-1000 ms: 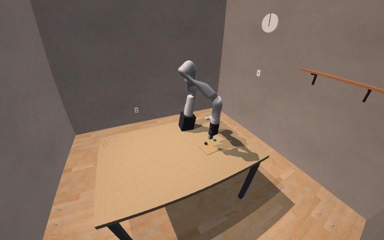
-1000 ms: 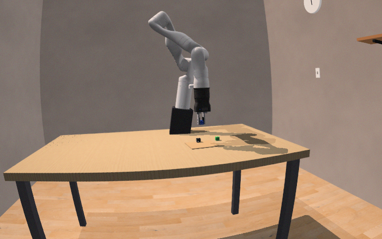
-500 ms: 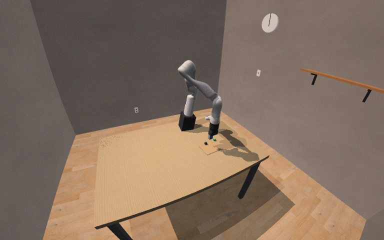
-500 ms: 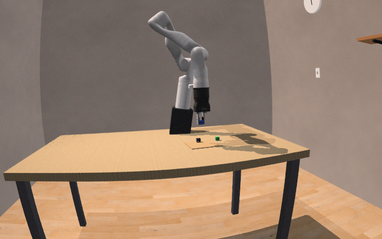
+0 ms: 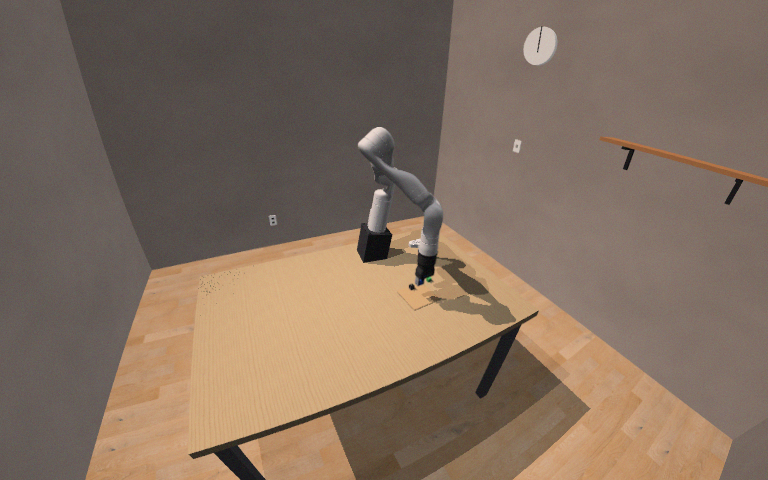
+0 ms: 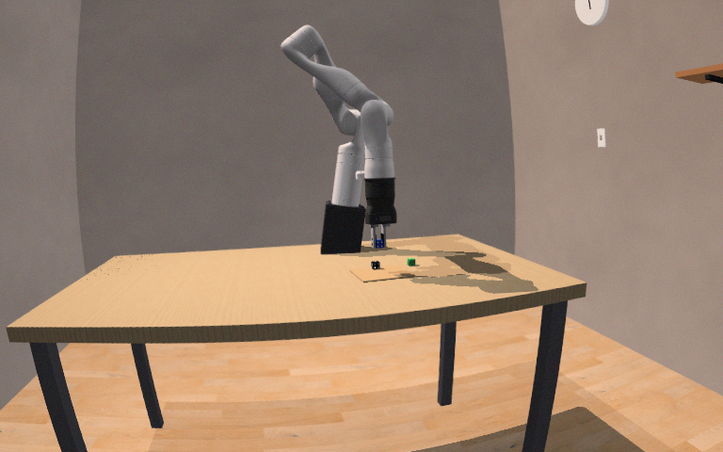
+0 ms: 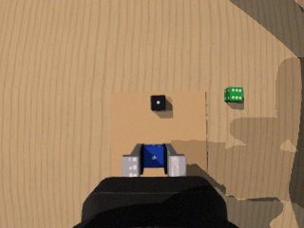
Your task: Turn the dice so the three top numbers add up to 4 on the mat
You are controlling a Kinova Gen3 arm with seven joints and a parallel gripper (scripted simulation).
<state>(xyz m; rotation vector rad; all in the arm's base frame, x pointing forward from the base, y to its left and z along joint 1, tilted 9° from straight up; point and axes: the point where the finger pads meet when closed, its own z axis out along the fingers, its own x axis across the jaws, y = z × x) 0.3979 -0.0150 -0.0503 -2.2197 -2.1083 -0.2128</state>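
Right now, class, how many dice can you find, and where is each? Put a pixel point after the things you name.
3. The black die [image 5: 411, 286] [image 6: 375, 265] [image 7: 158, 103] is on the mat [image 5: 415, 302] [image 6: 367, 276] [image 7: 128, 123]; the green die [image 5: 429, 279] [image 6: 410, 262] [image 7: 234, 94] lies on the table [image 5: 294, 339] [image 6: 213, 293] [image 7: 57, 119] beside it; the blue die [image 6: 378, 243] [image 7: 154, 156] is held between the gripper's [image 5: 419, 282] [image 6: 378, 244] [image 7: 154, 159] fingers.

So I'm counting three dice here: one black die [image 5: 411, 286] [image 6: 375, 265] [image 7: 158, 103], one blue die [image 6: 378, 243] [image 7: 154, 157] and one green die [image 5: 428, 279] [image 6: 410, 262] [image 7: 234, 94]. Then there's one mat [image 5: 415, 300] [image 6: 367, 275] [image 7: 128, 119], one table [image 5: 294, 339] [image 6: 239, 298] [image 7: 57, 95], one robot arm [image 5: 433, 220] [image 6: 375, 127], one wall clock [image 5: 539, 45] [image 6: 590, 8], and one wall shelf [image 5: 679, 156] [image 6: 698, 75] with two black brackets showing [image 5: 628, 158] [image 6: 714, 79].
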